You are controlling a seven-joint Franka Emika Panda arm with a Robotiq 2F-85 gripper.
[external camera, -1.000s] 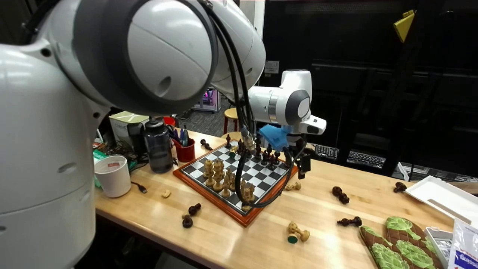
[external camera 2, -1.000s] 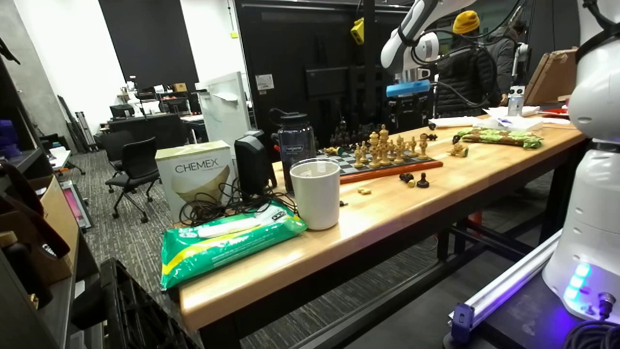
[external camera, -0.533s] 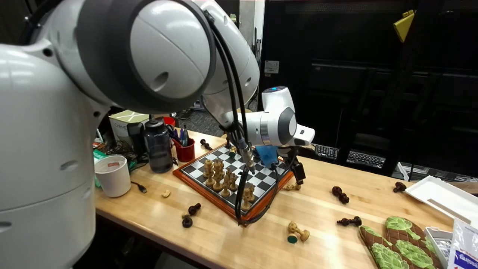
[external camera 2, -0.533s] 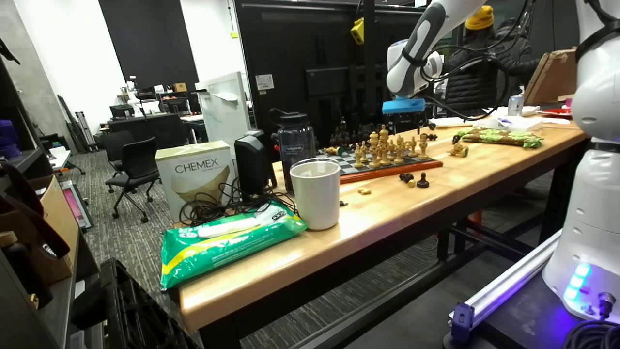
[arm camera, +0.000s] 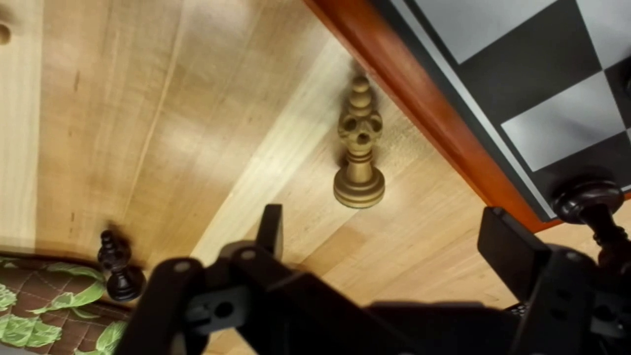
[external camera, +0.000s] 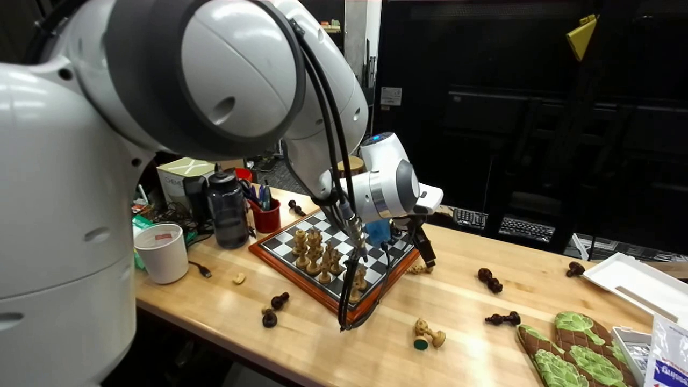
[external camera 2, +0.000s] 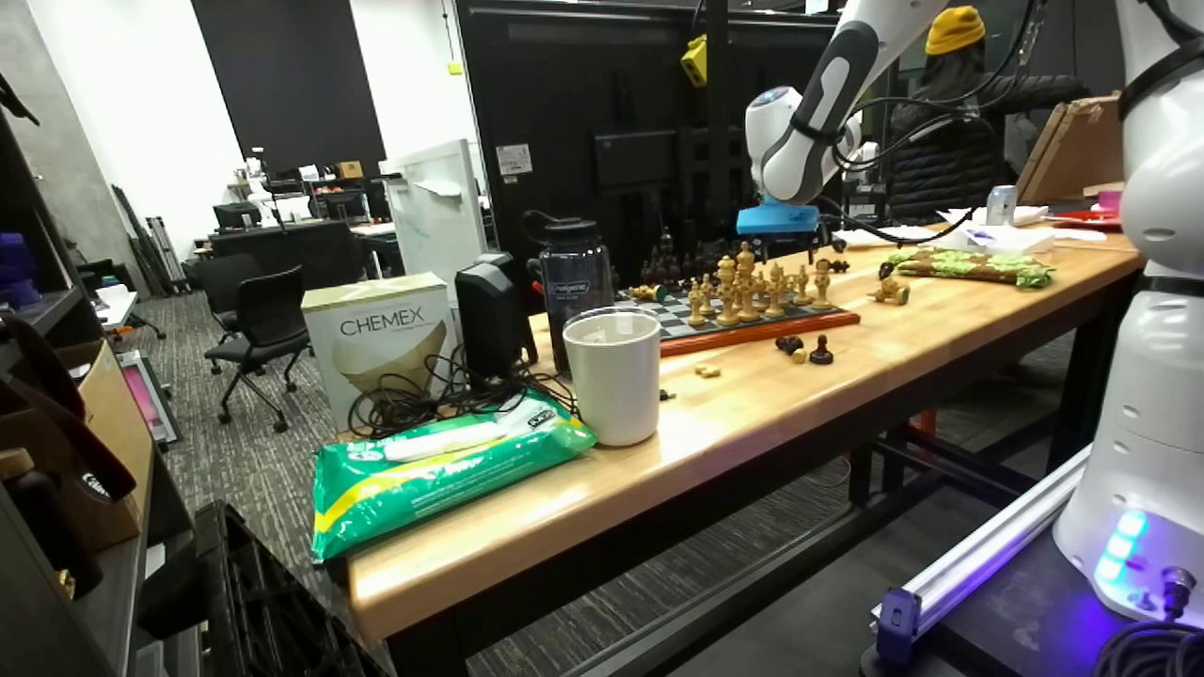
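My gripper (arm camera: 383, 222) is open, its two black fingers (arm camera: 508, 246) wide apart with nothing between them. A light wooden chess piece (arm camera: 360, 153) lies on its side on the table, beyond the fingertips in the wrist view and next to the chessboard's orange rim (arm camera: 424, 108). In an exterior view the gripper (external camera: 428, 263) hangs by the board's edge and partly covers this piece (external camera: 416, 270); contact cannot be judged. Near the board corner a dark piece (arm camera: 589, 197) shows behind the right finger. Light pieces (external camera: 325, 269) stand on the board, several dark ones being mostly hidden by the arm.
Dark pieces (external camera: 503, 319) and a light pair (external camera: 428, 334) lie about the table. A leafy oven mitt (external camera: 586, 346) and white tray (external camera: 639, 285) are to one side. Bottle (external camera: 228, 215), mug (external camera: 161, 255) and red pen cup (external camera: 267, 216) stand opposite. The arm's cable (external camera: 349, 290) droops over the board.
The arm has come down and, in the exterior view showing the board from above, shifted left, bringing the gripper lower beside the lying light piece. The gripper stays open. A person behind has moved.
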